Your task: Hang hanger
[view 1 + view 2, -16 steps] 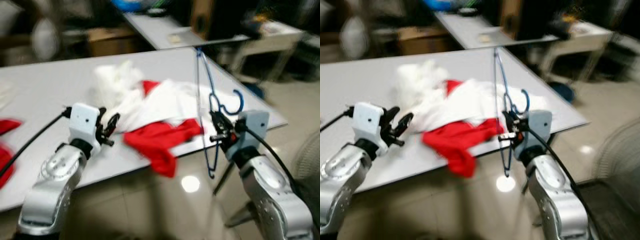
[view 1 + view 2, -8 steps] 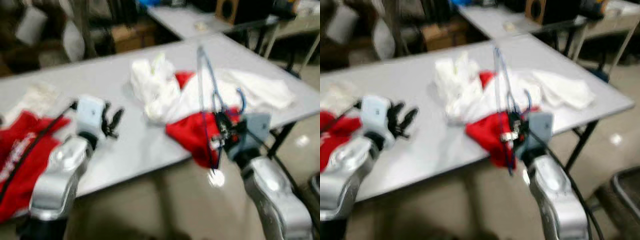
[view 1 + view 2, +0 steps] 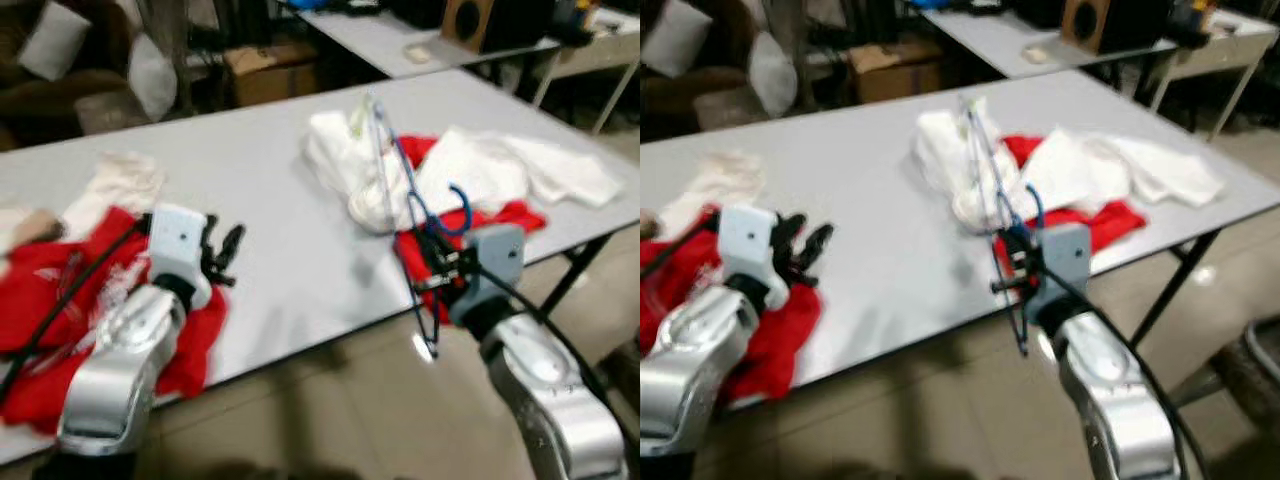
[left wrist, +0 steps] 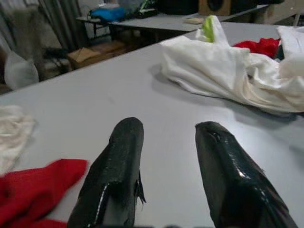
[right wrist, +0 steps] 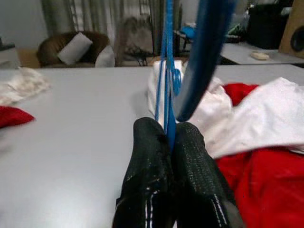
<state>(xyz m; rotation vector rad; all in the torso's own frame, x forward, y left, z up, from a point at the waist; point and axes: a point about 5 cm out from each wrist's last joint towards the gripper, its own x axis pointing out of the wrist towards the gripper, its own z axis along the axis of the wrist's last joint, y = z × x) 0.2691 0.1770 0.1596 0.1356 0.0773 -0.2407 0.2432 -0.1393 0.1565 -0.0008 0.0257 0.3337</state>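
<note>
My right gripper (image 5: 167, 137) pinches the blue hanger (image 3: 400, 190) by its thin wire, held upright at the table (image 3: 270, 200) edge; left gripper (image 4: 166, 166) open, empty. Risk: thin wire twisting or slipping, hook snagging the clothes (image 3: 450, 180).

You won't find any text, label, brand, number or sign that can be read here. The red garment (image 3: 60, 300) at the table's left end carries a pale print, but it is blurred and creased, so you can't make out a single letter. The cardboard box (image 3: 270, 75) behind the table (image 3: 270, 260) shows no marking you could read.
</note>
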